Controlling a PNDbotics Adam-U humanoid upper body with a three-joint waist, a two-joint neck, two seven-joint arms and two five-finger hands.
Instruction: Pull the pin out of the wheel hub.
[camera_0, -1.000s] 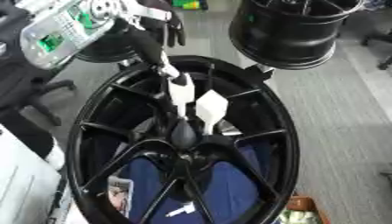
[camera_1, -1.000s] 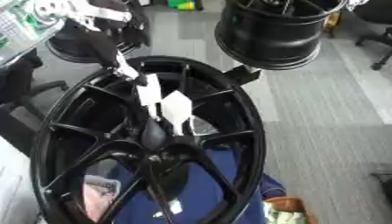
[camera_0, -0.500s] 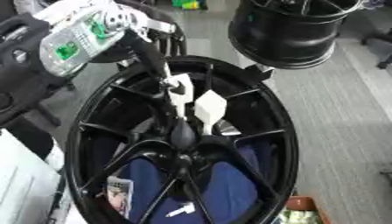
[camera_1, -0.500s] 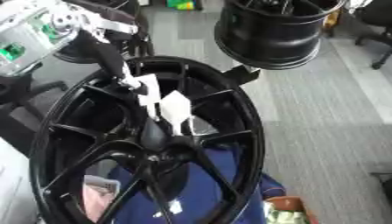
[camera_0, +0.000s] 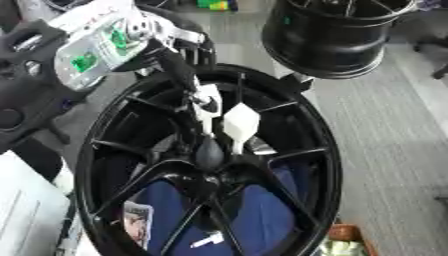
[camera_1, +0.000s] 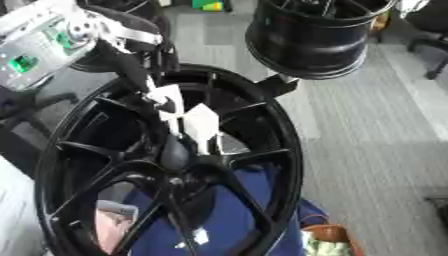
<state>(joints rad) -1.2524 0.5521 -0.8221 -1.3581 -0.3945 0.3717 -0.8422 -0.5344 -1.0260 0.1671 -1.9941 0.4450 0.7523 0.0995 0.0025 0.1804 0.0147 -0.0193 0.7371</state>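
1. Centre of both views: big black wheel hub with spokes, lying roughly flat, filling most of the picture.
2. Left arm comes in from the upper left, silver and black, green circuit boards showing on its forearm.
3. Left hand reaches down over the hub's far rim toward the middle; dark fingers point down at the white parts near the centre.
4. Can't tell if the left hand is open or closed, or whether it grips anything; fingers blur against the black spokes.
5. Two white pieces sit just above the hub centre: a smaller white piece right at the fingertips, and a larger white tag just beside it to the right.
6. Thin dark spoke runs to the far rim behind the white tag.
7. Dark rounded centre cap sits just below the white pieces, where the spokes meet.
8. Blue cloth shows through the lower spokes, under the hub.
9. Second black wheel rim is at top right, above grey floor, near the big hub's far edge.
10. Right hand shows in neither view.
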